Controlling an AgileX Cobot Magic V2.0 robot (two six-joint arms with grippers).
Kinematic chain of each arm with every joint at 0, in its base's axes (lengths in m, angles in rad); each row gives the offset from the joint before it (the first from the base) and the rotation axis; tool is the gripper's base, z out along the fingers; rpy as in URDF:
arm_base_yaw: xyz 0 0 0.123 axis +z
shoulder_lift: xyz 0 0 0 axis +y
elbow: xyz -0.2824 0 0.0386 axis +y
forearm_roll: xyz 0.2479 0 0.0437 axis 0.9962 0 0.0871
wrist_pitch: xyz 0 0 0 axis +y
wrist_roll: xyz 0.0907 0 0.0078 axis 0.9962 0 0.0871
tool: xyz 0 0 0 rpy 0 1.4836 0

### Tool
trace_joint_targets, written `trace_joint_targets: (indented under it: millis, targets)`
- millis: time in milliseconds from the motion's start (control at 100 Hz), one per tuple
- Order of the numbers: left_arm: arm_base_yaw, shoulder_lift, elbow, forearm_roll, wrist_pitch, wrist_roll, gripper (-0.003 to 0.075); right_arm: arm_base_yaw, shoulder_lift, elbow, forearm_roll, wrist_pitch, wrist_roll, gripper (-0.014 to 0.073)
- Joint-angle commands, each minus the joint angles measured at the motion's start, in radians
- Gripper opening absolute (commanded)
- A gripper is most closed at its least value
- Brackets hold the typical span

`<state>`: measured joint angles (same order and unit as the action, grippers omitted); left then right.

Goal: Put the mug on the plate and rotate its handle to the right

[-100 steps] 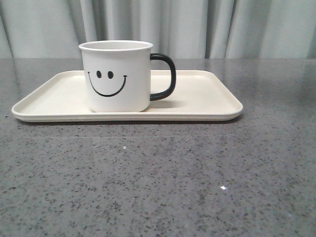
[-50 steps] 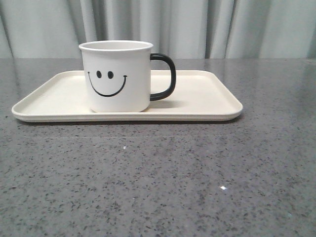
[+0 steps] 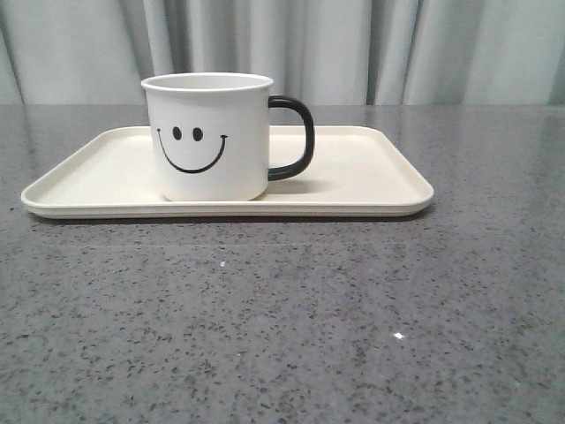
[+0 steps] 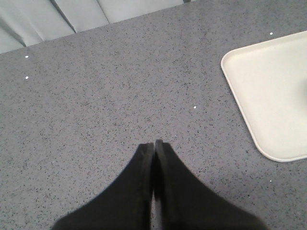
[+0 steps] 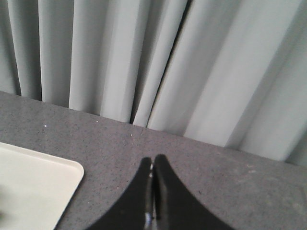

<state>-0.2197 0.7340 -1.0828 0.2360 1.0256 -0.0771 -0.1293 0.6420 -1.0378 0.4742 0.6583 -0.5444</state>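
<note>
The mug [image 3: 209,137] stands upright on the plate [image 3: 371,177], left of the plate's centre, smiley face toward the front camera. The handle [image 3: 296,137] projects at 3 o'clock from the mug body, that is, to the right, roughly along the plate's long axis, which runs from 9 to 3 o'clock. Judged from this pose, both parts of the task look met.

The plate lies flat on the grey speckled table [image 3: 282,318]; pale curtains [image 3: 353,49] hang at 12 o'clock behind it.

Neither arm shows in the front view. In the left wrist view the left gripper [image 4: 154,144] has its fingers pressed together, holding nothing, above bare table, with two plate corners [image 4: 268,86] off to one side. In the right wrist view the right gripper [image 5: 153,160] is likewise closed and empty, with another plate corner [image 5: 43,187] nearby. The mug appears in neither wrist view, so which arm is nearer cannot be told.
</note>
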Motion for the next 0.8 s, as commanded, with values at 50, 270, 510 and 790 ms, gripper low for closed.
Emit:
trace_joint_targets:
  millis: [50,270,510,790]
  targets:
    - [0.004,0.004,-0.023,0.006,-0.082,-0.010,-0.0020,-0.007,-0.076,0.100,0.005,-0.107,0.014,-0.0111]
    - [0.004,0.004,-0.023,0.006,-0.088,-0.010,-0.0020,-0.007,-0.127,0.168,-0.016,0.001,0.012,-0.0111]
    - [0.004,0.004,-0.023,-0.022,-0.070,-0.010,-0.0020,-0.007,-0.127,0.177,-0.015,0.117,0.012,-0.0111]
    - [0.004,0.004,-0.023,-0.038,-0.068,-0.010,-0.0020,-0.007,-0.127,0.177,-0.015,0.120,0.012,-0.0111]
